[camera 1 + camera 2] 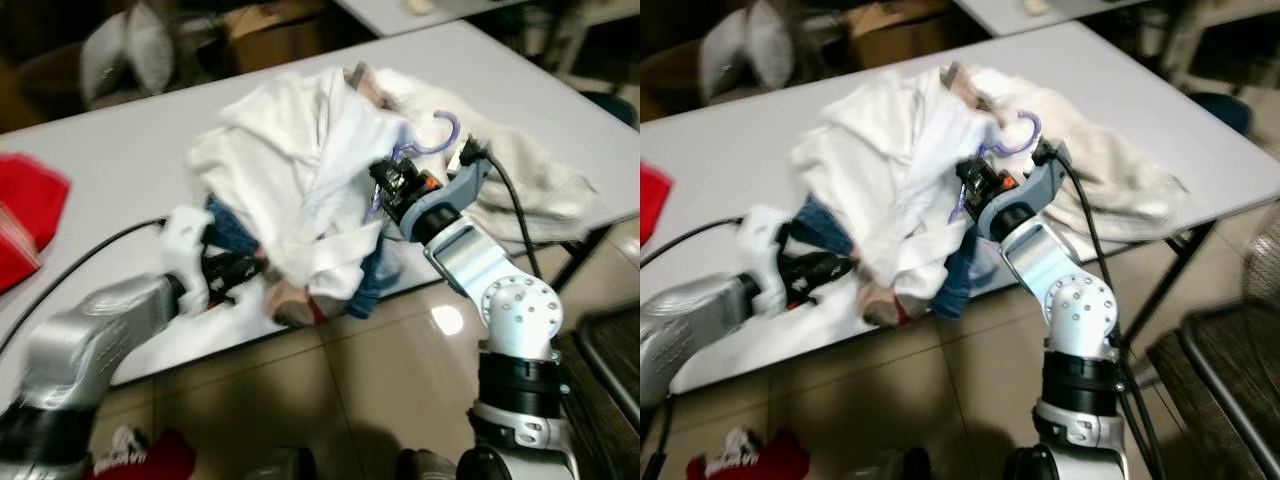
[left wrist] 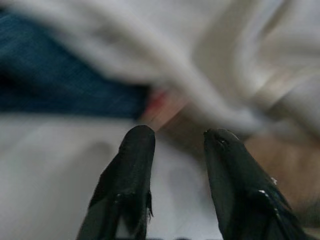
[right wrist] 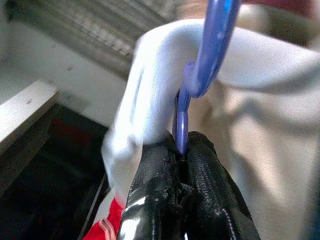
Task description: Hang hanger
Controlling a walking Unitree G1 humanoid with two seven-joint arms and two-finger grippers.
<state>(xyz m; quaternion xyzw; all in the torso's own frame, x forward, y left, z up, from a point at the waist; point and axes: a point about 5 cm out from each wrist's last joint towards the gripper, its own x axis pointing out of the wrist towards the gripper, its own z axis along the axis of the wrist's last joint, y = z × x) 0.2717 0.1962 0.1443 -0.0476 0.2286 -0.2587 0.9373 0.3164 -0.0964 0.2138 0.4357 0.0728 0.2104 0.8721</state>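
Between fingers of right gripper (image 3: 182,150): purple hanger (image 1: 432,138), clamped low on its neck, hook rising just above the fingertips, white shirt (image 1: 310,170) draped round it. Left gripper (image 2: 177,140) parted narrowly, holding nothing, just short of clothes pile (image 1: 300,270) at near edge of table (image 1: 100,160). Risks, judged: thin pinch on a slim neck, so possible twist or slip under shirt's weight; shirt trailing into pile, so possible snag and drag on lifting.
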